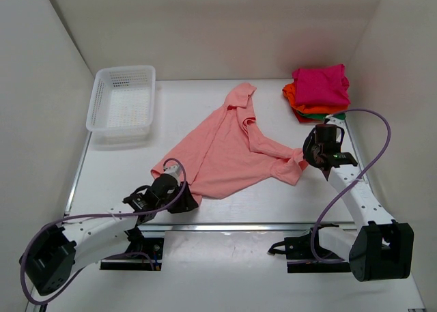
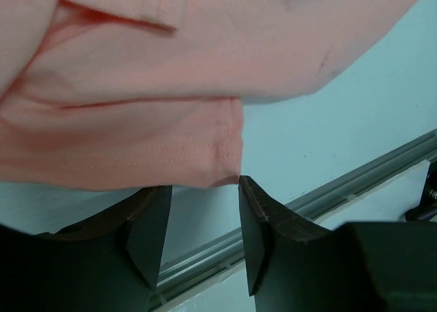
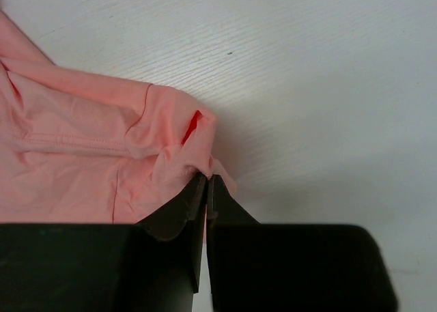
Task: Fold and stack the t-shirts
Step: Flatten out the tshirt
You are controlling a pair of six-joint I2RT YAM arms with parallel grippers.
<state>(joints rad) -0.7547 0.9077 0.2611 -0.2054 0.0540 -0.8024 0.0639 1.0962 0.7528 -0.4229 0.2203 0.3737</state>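
One pink shirt [image 1: 225,151] lies spread and rumpled in the middle of the surface [image 1: 123,168] when I look from above. A pile of folded shirts [image 1: 319,92] sits at the far right, and a white basket [image 1: 123,99] at the far left. On my left wrist view, the left end effector [image 2: 205,216] is released, fingers apart just under the shirt's hem. On my right wrist view, the right end effector [image 3: 207,182] is pinching the sleeve edge.
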